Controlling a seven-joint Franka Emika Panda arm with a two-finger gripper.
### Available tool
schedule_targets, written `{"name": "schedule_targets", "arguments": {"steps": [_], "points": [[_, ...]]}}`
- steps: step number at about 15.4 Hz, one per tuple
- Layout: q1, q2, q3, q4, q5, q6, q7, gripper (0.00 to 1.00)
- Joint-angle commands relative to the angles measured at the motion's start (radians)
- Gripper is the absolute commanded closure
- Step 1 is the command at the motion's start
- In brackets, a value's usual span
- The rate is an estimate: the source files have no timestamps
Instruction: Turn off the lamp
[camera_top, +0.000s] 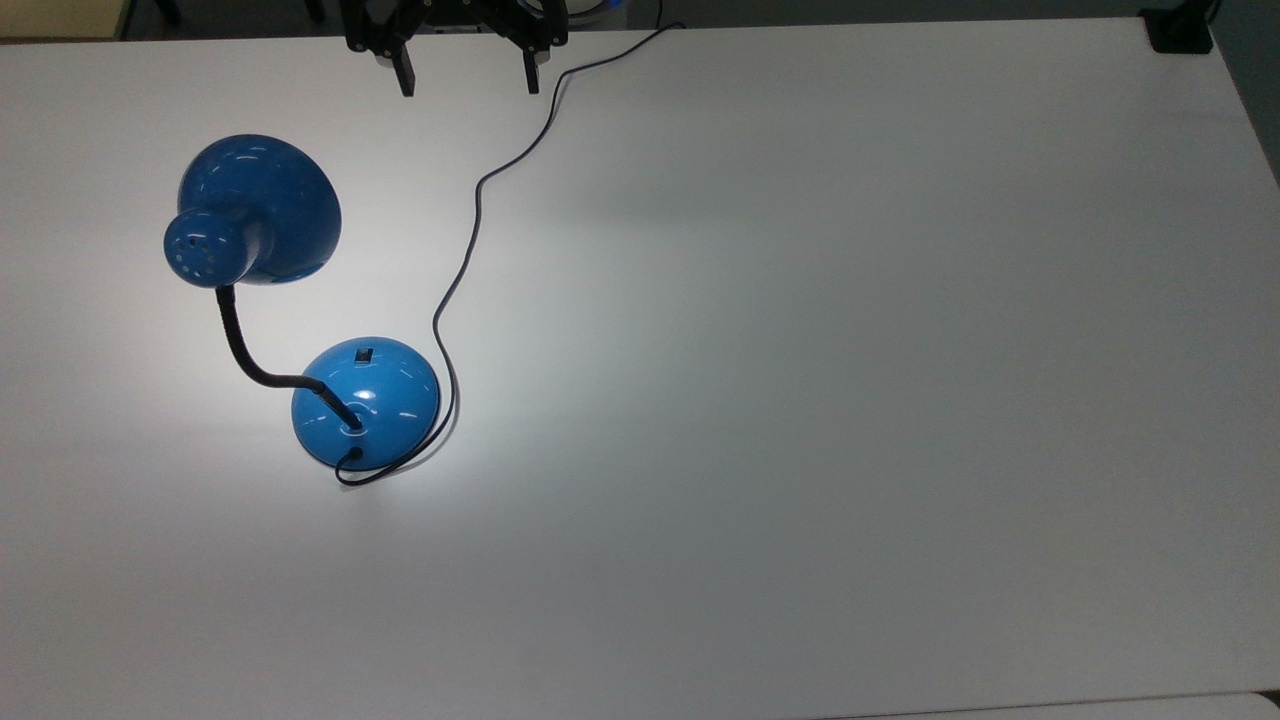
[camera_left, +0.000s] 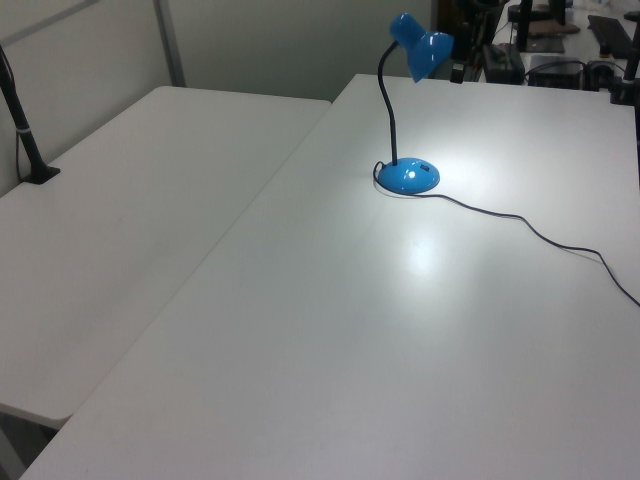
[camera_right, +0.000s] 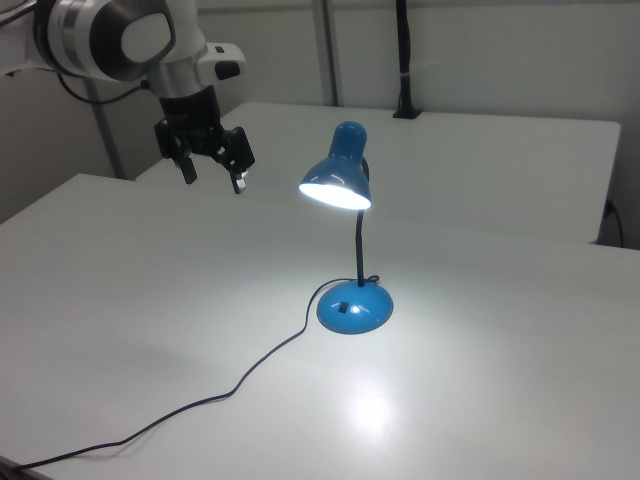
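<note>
Lit lamp (camera_right: 345, 240) on white table (camera_top: 800, 400), 2nd table (camera_left: 120, 200) adjoining.

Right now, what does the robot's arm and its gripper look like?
The arm is glossy white with rounded joints and a dark grey circular cap on its side. A black wrist section leads to the black two-finger gripper, whose thin straight fingers carry pale tips. In the top view the gripper looks all black.

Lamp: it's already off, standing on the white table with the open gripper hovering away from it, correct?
Not quite: the lamp is on. The right view shows its shade glowing and a bright patch on the table. The rest holds: the open gripper hovers away from it.
</note>
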Motion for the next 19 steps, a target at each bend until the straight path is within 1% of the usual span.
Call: {"name": "schedule_targets", "arguments": {"steps": [1, 10, 12, 13, 16, 17, 18, 19], "points": [[0.013, 0.0, -0.005, 0.015, 0.008, -0.039, 0.017, 0.0], [0.008, -0.003, -0.005, 0.014, 0.009, -0.04, 0.013, 0.0], [0.005, -0.006, -0.006, 0.012, 0.002, -0.052, -0.023, 0.0], [0.002, -0.007, -0.008, 0.011, -0.013, -0.084, -0.085, 0.0], [-0.003, -0.003, -0.017, 0.005, -0.083, -0.178, -0.408, 0.0], [-0.01, -0.004, -0.017, 0.0, -0.12, -0.207, -0.478, 0.0], [-0.01, -0.004, -0.016, -0.003, -0.161, -0.226, -0.503, 0.0], [-0.013, -0.006, -0.016, -0.023, -0.18, -0.226, -0.509, 0.0]]}}
